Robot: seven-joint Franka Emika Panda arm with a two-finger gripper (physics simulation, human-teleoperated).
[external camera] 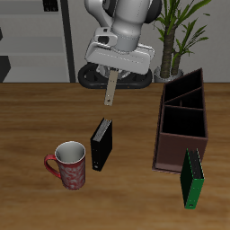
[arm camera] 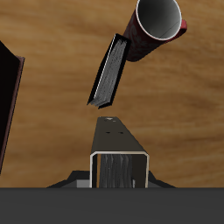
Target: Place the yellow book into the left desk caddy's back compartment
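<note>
- Broadly, the wooden surface (external camera: 36,117) fills the exterior view from the middle band down to the bottom edge.
- The robot arm (external camera: 130,22) comes down from the top centre of the frame, its pale wrist block hanging above the surface.
- The left desk caddy (external camera: 184,121) sits in the right half of the frame. It is a long dark brown box running from mid-height back toward the upper right, with its dividers showing from above. In the wrist view it is only a dark slab at the frame's edge (arm camera: 7,96).
- A red mug (external camera: 70,165) stands in the lower left of the frame with its open mouth upward. Its pale interior also shows in the wrist view (arm camera: 157,19).
- A green book (external camera: 192,178) stands on edge at the lower right, against the caddy's near end.
- A black book (external camera: 101,144) stands on edge near the centre of the frame, just beside the mug and well apart from the caddy.
- The pincer (external camera: 110,74) is closed down to a narrow gap, clamped on the upper end of the yellow book.
- The yellow book (external camera: 110,90) hangs almost upright from the pincer at upper centre. It is clear of the surface, above the black book, well apart from the caddy and outside all of its sections. The wrist view shows it end-on (arm camera: 120,162).
</note>
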